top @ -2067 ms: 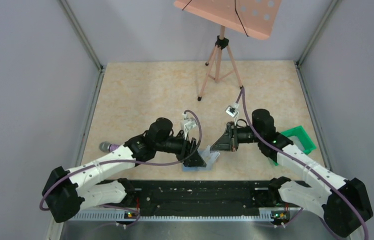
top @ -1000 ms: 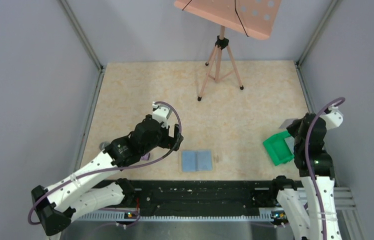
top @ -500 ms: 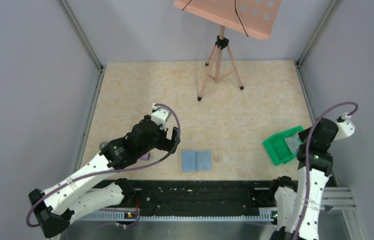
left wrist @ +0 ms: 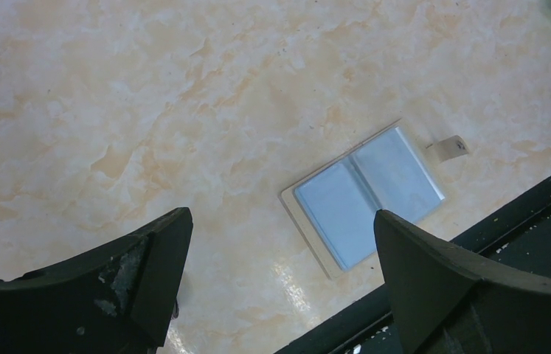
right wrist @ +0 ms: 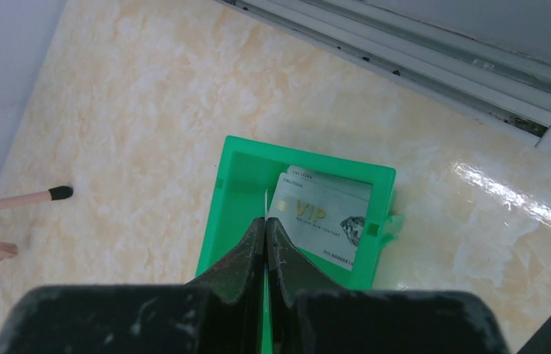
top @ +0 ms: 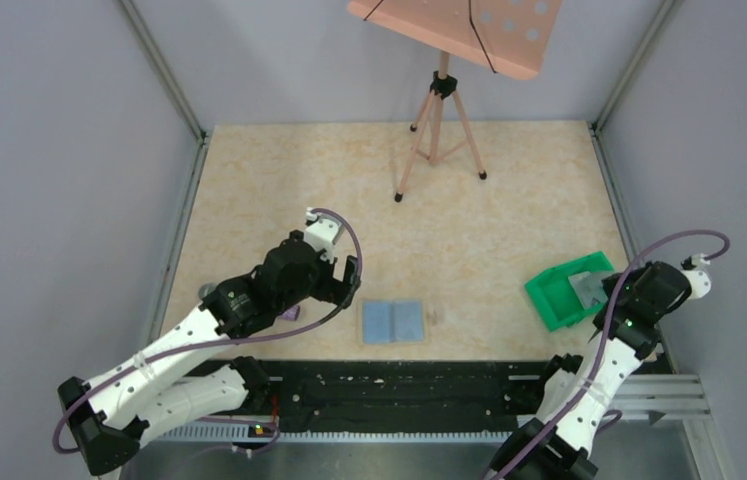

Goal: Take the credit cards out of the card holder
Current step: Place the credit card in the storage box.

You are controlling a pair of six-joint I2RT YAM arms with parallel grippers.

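Note:
The card holder (top: 392,322) lies open on the table, two light-blue panels up; it also shows in the left wrist view (left wrist: 366,195). My left gripper (top: 344,285) hangs open and empty above the table just left of it (left wrist: 279,243). My right gripper (right wrist: 265,221) is shut on a thin credit card (right wrist: 265,203) held edge-on, above the green tray (right wrist: 228,199). At least two silver credit cards (right wrist: 324,217) lie in that tray, the top one marked VIP. In the top view the right gripper (top: 607,293) is at the tray's right side (top: 547,305).
A purple microphone (top: 211,292) lies half hidden under the left arm. A tripod music stand (top: 439,130) stands at the back. A black rail (top: 399,385) runs along the near edge. A side wall stands close to the right arm.
My right arm swung from the card holder to the green tray with the card, then pulled a little further right. My left arm drew back left from the holder and has held still since.

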